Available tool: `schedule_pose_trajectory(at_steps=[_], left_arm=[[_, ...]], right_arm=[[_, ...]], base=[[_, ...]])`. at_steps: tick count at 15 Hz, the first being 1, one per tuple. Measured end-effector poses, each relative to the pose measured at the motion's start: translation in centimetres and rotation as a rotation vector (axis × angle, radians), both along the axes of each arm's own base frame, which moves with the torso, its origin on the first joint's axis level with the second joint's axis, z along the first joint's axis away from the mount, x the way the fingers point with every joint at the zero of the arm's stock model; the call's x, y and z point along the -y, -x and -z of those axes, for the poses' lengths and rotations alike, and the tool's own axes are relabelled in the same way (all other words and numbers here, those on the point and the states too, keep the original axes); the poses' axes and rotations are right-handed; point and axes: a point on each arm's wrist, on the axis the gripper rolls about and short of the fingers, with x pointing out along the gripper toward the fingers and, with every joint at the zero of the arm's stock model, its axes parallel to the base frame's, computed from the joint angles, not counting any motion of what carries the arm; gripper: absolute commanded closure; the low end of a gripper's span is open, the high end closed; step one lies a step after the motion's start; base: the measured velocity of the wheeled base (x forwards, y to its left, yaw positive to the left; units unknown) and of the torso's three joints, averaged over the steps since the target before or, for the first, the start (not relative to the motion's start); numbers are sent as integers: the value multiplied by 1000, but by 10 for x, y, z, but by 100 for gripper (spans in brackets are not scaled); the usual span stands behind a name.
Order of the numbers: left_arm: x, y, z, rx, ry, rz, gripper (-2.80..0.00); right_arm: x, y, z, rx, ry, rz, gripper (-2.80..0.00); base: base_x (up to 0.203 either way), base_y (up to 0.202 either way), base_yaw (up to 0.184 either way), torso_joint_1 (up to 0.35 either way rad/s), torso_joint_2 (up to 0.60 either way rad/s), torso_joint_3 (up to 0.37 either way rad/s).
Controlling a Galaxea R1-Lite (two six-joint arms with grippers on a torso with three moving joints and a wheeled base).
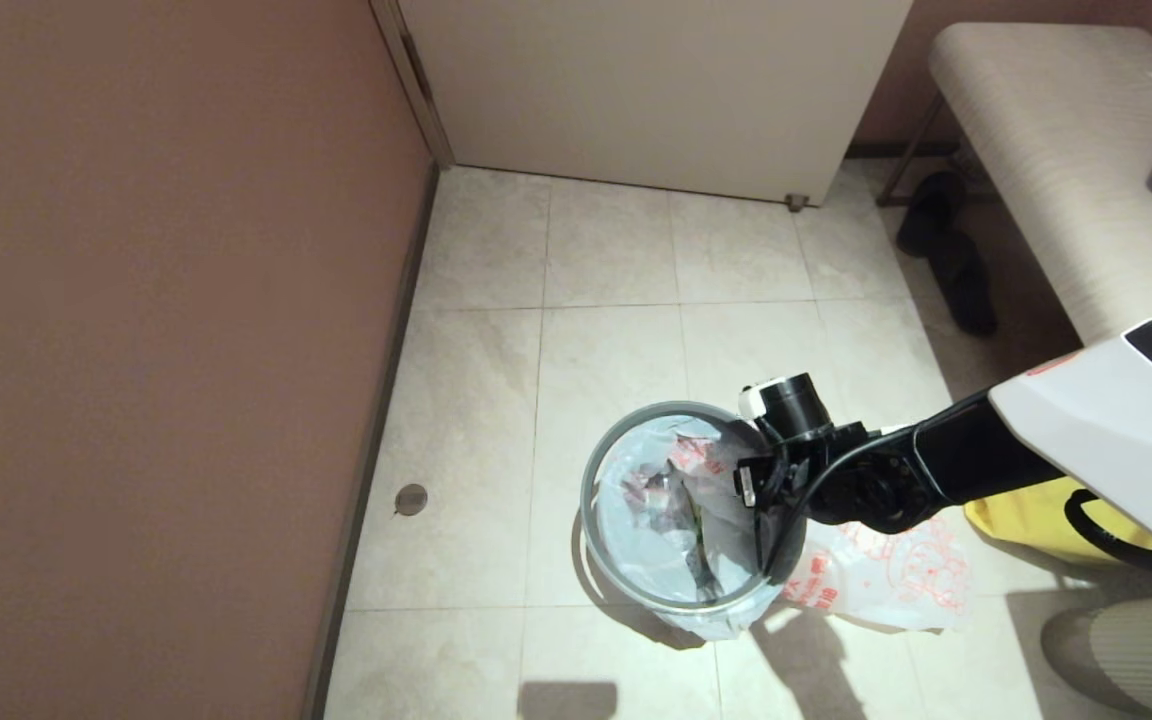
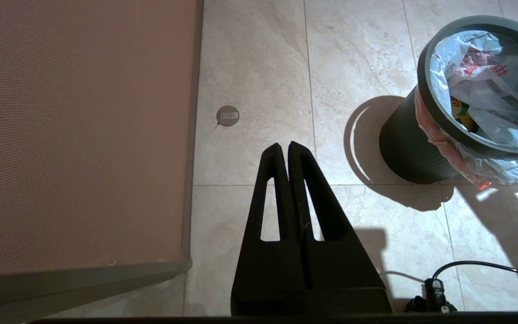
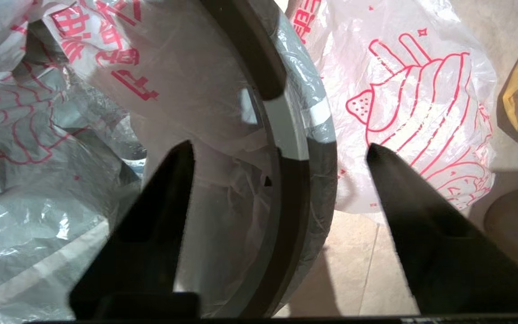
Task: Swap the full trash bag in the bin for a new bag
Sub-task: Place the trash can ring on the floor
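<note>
Head view, taken from left to right: a brownish wall (image 1: 156,330) fills the left side, with a small round floor fitting (image 1: 411,499) on the tiled floor (image 1: 616,260) just beside its base. Near the middle stands the bin (image 1: 591,520), its grey hoop (image 1: 636,415) ringing the mouth, lined with a printed white bag (image 1: 656,500) whose edge spills over the near side. The right gripper (image 1: 766,520) hangs over the bin's right rim, fingers spread wide; in the right wrist view one finger (image 3: 151,234) sits over the bag inside and the other finger (image 3: 425,225) outside, with the hoop and rim between them, nothing pinched. Just right of the bin, on the floor and touching its base, lies another white bag with orange-red drawings (image 1: 886,580). Further right a yellow bag (image 1: 1026,520) shows partly under the arm, and a pale bench (image 1: 1066,170) stands at the far right with dark shoes (image 1: 946,250) beneath it.

Left wrist view shows the left gripper (image 2: 288,148) parked above the floor, well apart from the bin, its fingers pressed together and empty.
</note>
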Motion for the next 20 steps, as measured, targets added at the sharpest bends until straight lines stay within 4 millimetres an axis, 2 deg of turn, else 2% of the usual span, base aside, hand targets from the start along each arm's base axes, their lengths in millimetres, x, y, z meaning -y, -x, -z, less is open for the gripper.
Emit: schedule_pose_trajectory(at_steps=[5, 13, 20], left_arm=[[0, 0, 0, 0, 0, 0, 0], [0, 0, 0, 0, 0, -1, 0], [0, 0, 0, 0, -1, -1, 0]], right_arm=[[2, -2, 1, 1, 1, 5, 0], [-5, 6, 0, -9, 26, -32, 0], [1, 26, -22, 4, 33, -53, 0]], base=[[0, 0, 0, 0, 0, 0], [0, 0, 0, 0, 0, 0], [0, 0, 0, 0, 0, 0]])
